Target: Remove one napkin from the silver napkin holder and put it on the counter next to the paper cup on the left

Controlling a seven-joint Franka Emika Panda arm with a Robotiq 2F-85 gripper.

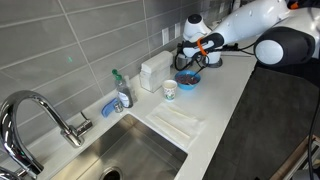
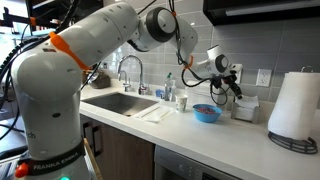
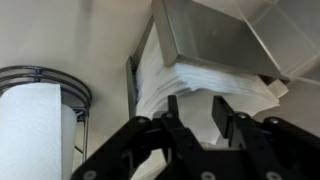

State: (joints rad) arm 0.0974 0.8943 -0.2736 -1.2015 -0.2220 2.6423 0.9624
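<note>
The silver napkin holder [image 3: 215, 38] fills the top of the wrist view, with a stack of white napkins [image 3: 160, 80] bulging out under it. My gripper [image 3: 196, 112] is open, its two fingers right at the edge of the stack with nothing pinched. In both exterior views the gripper [image 1: 190, 55] [image 2: 232, 86] hangs over the holder [image 2: 243, 107] at the back of the white counter [image 1: 225, 105]. The paper cup [image 1: 169, 90] [image 2: 182, 101] stands apart from it, beside a blue bowl [image 1: 187, 79] [image 2: 206, 113].
A paper-towel roll [image 3: 35, 125] [image 2: 293, 105] stands close to the holder. A white boxy dispenser [image 1: 153, 72] sits by the wall. The sink [image 1: 140, 155], faucet [image 1: 40, 115], a soap bottle [image 1: 122, 92] and a folded white cloth [image 1: 178, 122] lie beyond the cup.
</note>
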